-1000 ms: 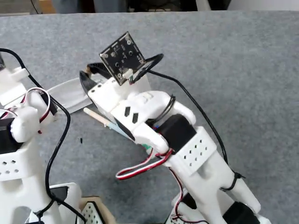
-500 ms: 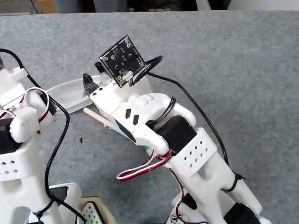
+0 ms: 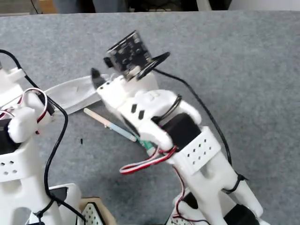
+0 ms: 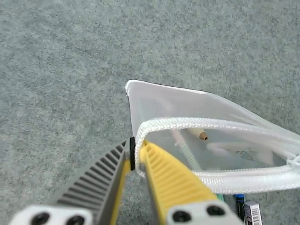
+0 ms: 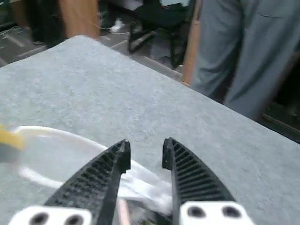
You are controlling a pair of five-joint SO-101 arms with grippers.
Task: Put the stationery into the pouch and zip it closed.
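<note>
The left jaws, one ribbed finger yellow and the other grey, are clenching on the corner of the pouch (image 4: pixel 187 105), pinching the end of its woven zipper tape. The right jaws, both black and ribbed, are standing parted above the other end of the pouch (image 5: pixel 56 150), with crumpled white fabric showing in the gap below them; they are not gripping anything.

The pouch is looking translucent white, with two thick white woven tapes running along its mouth. The mouth is gaping open in the left wrist view, the tapes bowing apart. In the high view the pouch (image 3: pixel 70 93) is lying flat on the grey bench (image 3: pixel 234 56) between the two arms, its far end reaching the right arm's gripper while the left arm (image 3: pixel 23 126) is sitting at its near end.

Between the tapes a thin pale stick with a tan tip (image 4: pixel 202 136) and a white printed item (image 4: pixel 239 152) are showing; whether they are lying inside or being seen through the thin wall, I cannot tell. Just beside the lower tape, a blue-tipped thing (image 4: pixel 238 199) and a piece with a barcode (image 4: pixel 251 212) are poking out at the edge.

In the high view a peach and pale blue pen is lying on the bench just beside the pouch, its far end lying just clear of the right arm.
</note>
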